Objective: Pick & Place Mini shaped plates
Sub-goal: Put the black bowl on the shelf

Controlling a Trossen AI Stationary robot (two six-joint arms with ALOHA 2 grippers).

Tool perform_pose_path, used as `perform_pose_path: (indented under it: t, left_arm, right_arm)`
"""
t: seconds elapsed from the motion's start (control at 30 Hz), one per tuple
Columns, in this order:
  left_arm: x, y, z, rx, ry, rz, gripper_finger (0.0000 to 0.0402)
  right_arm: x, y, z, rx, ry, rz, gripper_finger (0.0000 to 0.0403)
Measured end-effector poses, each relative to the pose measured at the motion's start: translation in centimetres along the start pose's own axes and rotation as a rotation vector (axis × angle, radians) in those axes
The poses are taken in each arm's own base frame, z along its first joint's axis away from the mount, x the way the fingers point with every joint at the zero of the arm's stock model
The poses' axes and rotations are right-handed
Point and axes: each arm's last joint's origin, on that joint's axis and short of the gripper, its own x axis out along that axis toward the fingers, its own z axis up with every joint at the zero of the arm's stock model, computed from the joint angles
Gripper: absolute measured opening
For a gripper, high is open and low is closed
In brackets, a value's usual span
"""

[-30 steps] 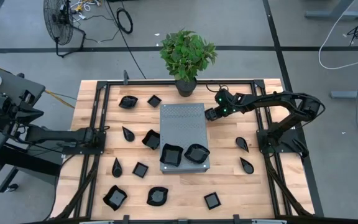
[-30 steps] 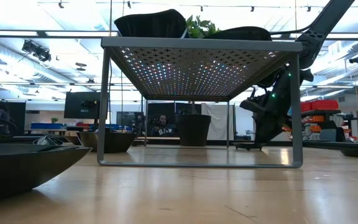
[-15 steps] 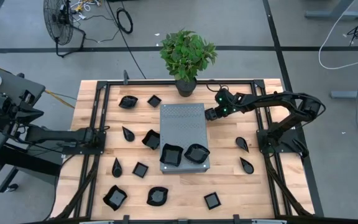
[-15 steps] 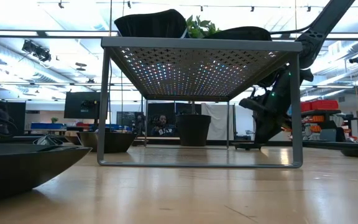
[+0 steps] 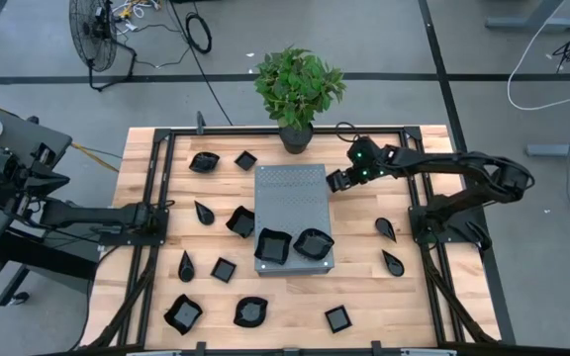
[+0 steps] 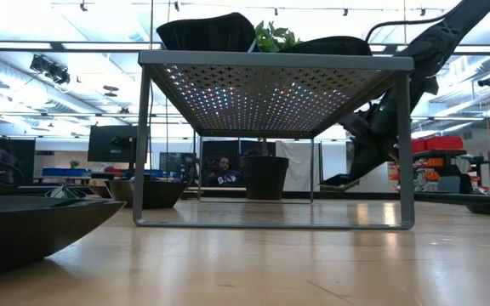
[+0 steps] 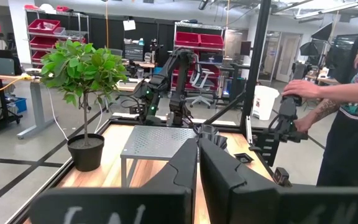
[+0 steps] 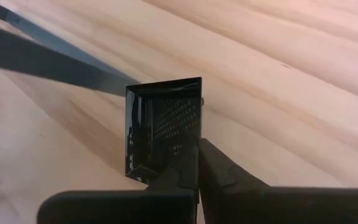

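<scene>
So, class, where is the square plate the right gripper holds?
High view: the square plate hangs in the right gripper beside the grey slab's far right corner.

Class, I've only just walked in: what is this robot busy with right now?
The right gripper is shut on a small square black plate, holding it just off the wooden table beside the grey perforated stand. Two black plates already sit on that stand, and many more lie scattered around it. The left gripper waits, shut, at the table's left edge.
</scene>
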Motion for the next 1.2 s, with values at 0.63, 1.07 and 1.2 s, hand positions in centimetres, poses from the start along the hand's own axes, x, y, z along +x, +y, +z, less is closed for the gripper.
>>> perform_pose_path:
  t: [0.63,1.07,1.2]
  left_arm:
    - [0.0,0.0,0.0,0.000,0.000,0.000,0.0023]
    - [0.0,0.0,0.0,0.000,0.000,0.000,0.0023]
    - [0.0,0.0,0.0,0.000,0.000,0.000,0.0023]
  right_arm:
    - [-6.9,1.1,-1.3,-0.066,0.066,0.051,0.0000]
    - [-13.2,6.3,1.9,-0.268,-0.030,0.259,0.0000]
    - [-14.2,7.8,2.2,-0.338,0.004,0.388,0.0000]
